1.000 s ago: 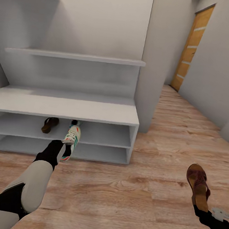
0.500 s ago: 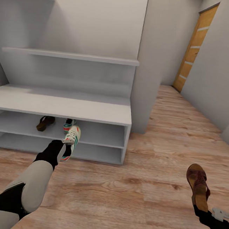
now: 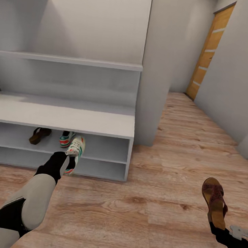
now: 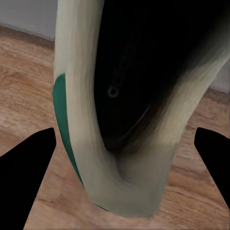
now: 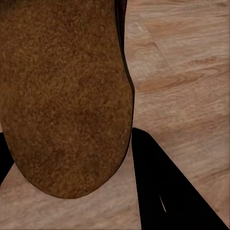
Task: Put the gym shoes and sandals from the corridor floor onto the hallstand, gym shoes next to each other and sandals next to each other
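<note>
Wood-grain corridor floor (image 3: pixel 157 204) runs ahead of you to an orange door (image 3: pixel 209 53) at the far end, with the pale-grey hallstand (image 3: pixel 63 117) against the wall on your left.

Your left gripper (image 3: pixel 67 163) is clenched on one gym shoe (image 3: pixel 75 153), held toe-up with its long axis close to vertical, just in front of the open upper tier. In the left wrist view the shoe's open collar shows between the two dark fingertips (image 4: pixel 24 163), heel end toward the camera. The other gym shoe (image 3: pixel 66 139) already sits on that upper tier, a little to the left of the held one and deeper in. One sandal (image 3: pixel 39 135) rests on the same tier, further left.

Your right gripper (image 3: pixel 220 227) grasps the second sandal (image 3: pixel 214 200) low at your right side, toe pointing away from you, well apart from the rack. The right wrist view shows its tan sole (image 5: pixel 62 96) against one dark finger (image 5: pixel 167 187).

The move ahead likely turns on this: the free slot beside the shelved gym shoe lies forward of your left fingers, so the left arm is the nearer one. You would need to tip the held shoe from upright toward level, so it clears under the top board. The sandal's mate lies far across, so the right arm probably has a long reach left.
</note>
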